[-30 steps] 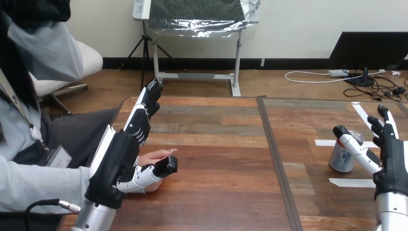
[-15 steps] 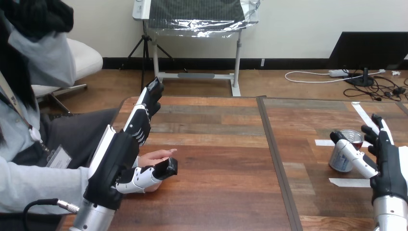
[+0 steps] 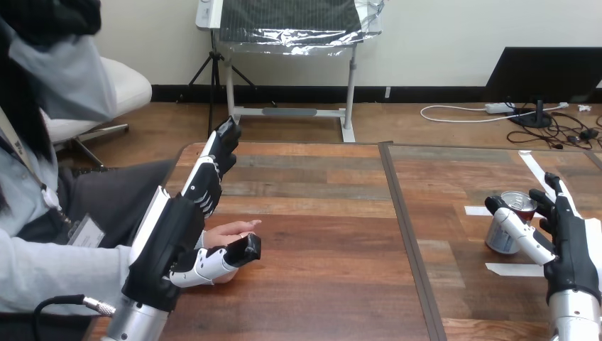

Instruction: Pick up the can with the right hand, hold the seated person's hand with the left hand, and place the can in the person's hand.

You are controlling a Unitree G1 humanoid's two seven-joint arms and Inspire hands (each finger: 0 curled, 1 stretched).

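A silver can [image 3: 498,239] with a reddish top stands upright on the right half of the wooden table [image 3: 326,234]. My right hand [image 3: 571,249] is open just right of it. Its thumb [image 3: 517,226] lies across the can's front and its straight fingers [image 3: 559,199] rise behind the can's right side, not curled round it. At the left, the person's hand [image 3: 230,231] rests palm up on the table. My left hand [image 3: 170,238] stands open on edge beside it, fingers [image 3: 213,160] straight and pointing away, thumb [image 3: 226,257] stretched along the near side of the person's hand.
White tape strips [image 3: 517,270] lie on the table around the can, one running toward the far right edge [image 3: 534,169]. A dark seam [image 3: 403,234] splits the tabletop into two halves. The person sits at the table's left side.
My right hand has come down a little, so its thumb now crosses the can's front lower down. The left hand and the person's hand have hardly moved.
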